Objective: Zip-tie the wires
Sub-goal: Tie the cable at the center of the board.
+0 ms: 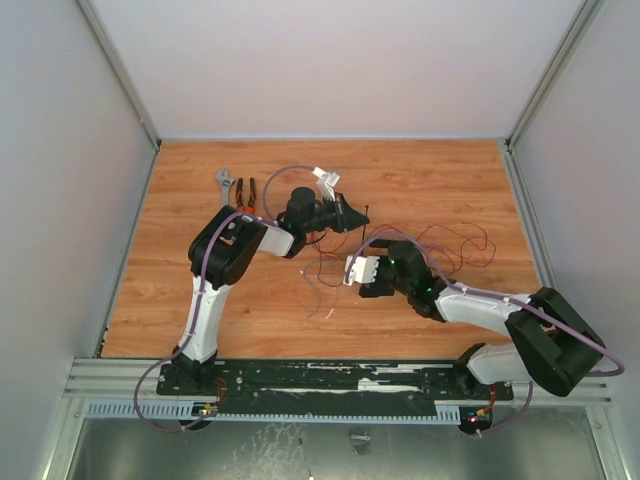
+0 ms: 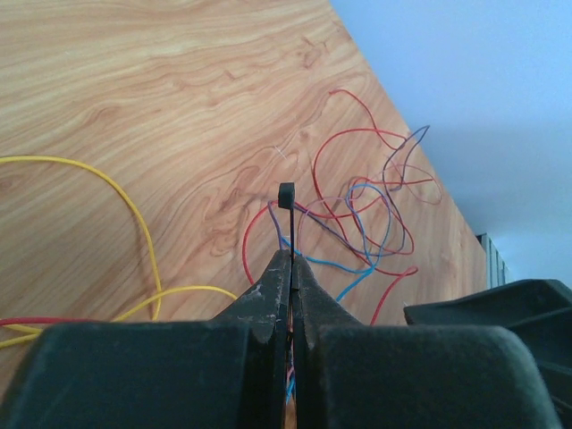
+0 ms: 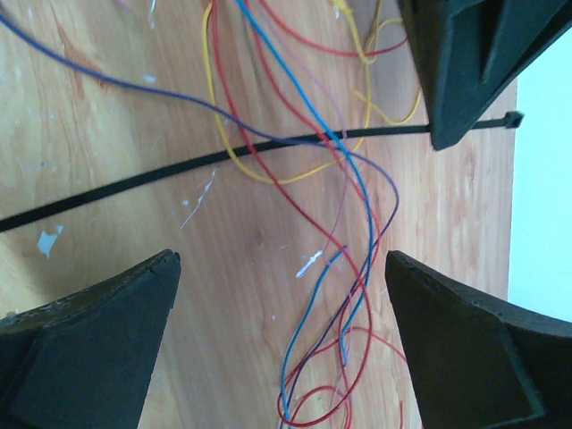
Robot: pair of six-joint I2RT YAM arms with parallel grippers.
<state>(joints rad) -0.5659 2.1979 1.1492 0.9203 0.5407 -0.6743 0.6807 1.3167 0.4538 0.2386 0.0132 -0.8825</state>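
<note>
Top external view: far left on the wooden table (image 1: 450, 170) lie a grey wrench (image 1: 226, 180) and orange-handled pliers (image 1: 245, 193), well apart from the work. Next comes the left gripper (image 1: 358, 213), which reaches over the far side of the wires (image 1: 440, 245).

Left wrist view: its two fingers are pressed tight together on the zip tie (image 2: 286, 223). The little head of the tie sticks up just past the tips. Red, blue and purple strands lie loose on the wood behind it.

Right wrist view: the long tail of the tie runs from the left gripper out to the left and crosses the strands. I cannot tell which strands go over it and which go under. The right gripper (image 3: 281, 259) hangs above the strands with its fingers spread wide, holding nothing.

I think the step now is to catch the tail and bring it round the bunch. To do it well, the left gripper should hold tight and keep the head steady. The right one should come down on the black strip alone, away from the thin strands, and close flat on it. Then it should sweep slowly, so the springy strands stay inside the loop and do not slip out.
</note>
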